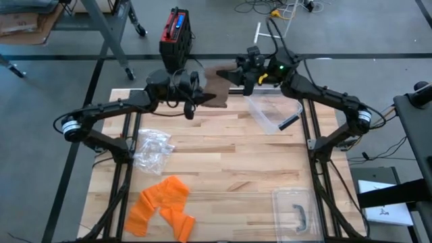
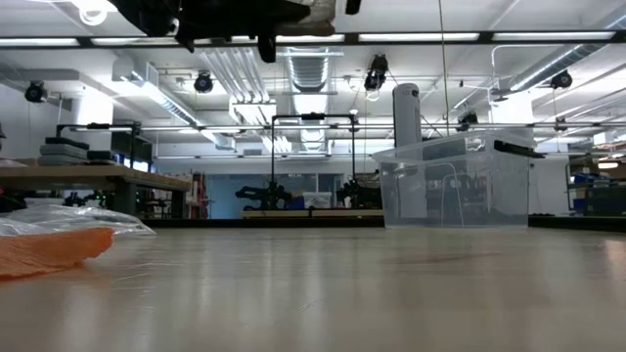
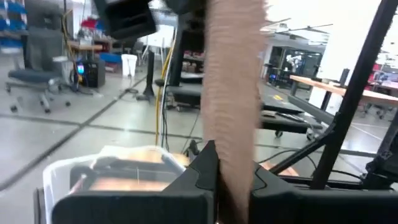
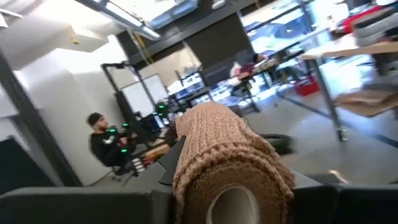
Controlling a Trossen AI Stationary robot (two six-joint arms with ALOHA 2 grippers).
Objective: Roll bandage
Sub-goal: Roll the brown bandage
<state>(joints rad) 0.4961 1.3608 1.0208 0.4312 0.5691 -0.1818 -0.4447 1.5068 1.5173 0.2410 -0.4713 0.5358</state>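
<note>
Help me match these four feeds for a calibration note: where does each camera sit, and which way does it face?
High view: overhead, looking down at the table at a slant; both arms show, left gripper and right gripper meeting at the far edge.
Low view: table height, facing the room; arms overhead.
Left wrist view: on the left arm, facing along the bandage strip pinched between its fingers.
Right wrist view: on the right arm, facing the bandage roll.
Shared: high and low views show the clear bin.

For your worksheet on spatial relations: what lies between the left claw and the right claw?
A stretch of tan bandage spans the gap between the left claw and the right claw, each holding it. The high view shows this.
</note>
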